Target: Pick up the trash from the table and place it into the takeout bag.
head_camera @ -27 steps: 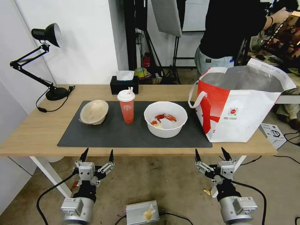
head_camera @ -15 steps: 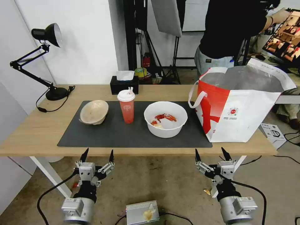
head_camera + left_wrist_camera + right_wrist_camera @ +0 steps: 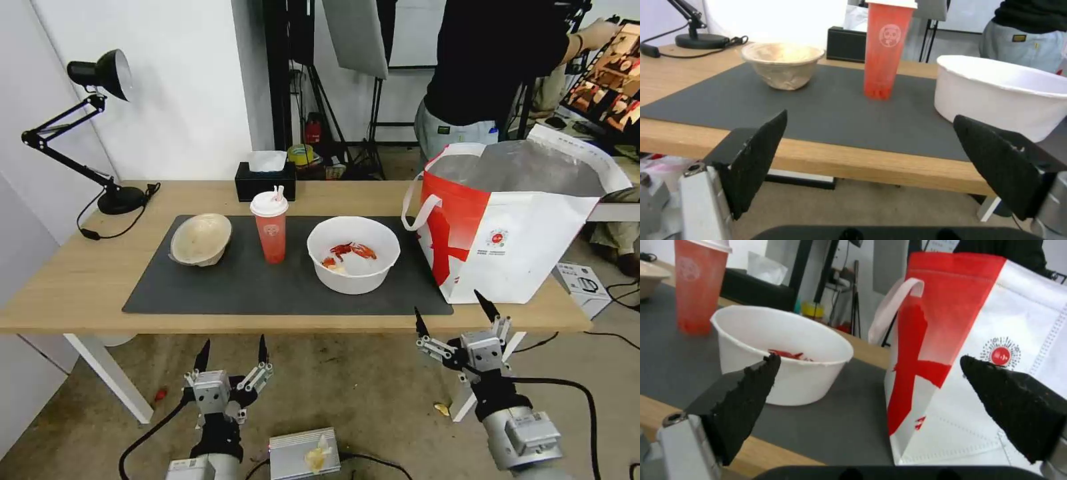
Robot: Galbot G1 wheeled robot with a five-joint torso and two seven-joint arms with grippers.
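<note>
Now both arms have shifted: the right gripper [image 3: 452, 314], spread, has risen toward the table [image 3: 80, 280] edge below the white crayfish bowl [image 3: 353, 255]; the left gripper [image 3: 231, 351], spread, has moved sideways. Reaching has begun.

Left gripper [image 3: 871, 146]: fingers spread wide, nothing between them, positioned off the near edge of the table [image 3: 680, 133], above tabletop level. All placements below are referenced to the red cup [image 3: 886, 50].

Red cup: upright on the dark grey mat [image 3: 826, 113], round pale logo facing the camera, white lid cut off at the frame edge.

Beige bowl [image 3: 782, 68]: upright on the mat, apart from the cup, on the lamp side.

White bowl [image 3: 996, 91]: on the cup's opposite side, nearer the table edge; contents not visible.

Black tissue box [image 3: 846, 43]: behind the cup, off the mat.

Lamp base [image 3: 702, 40] with cord: beyond the beige bowl, well apart from the cup.
</note>
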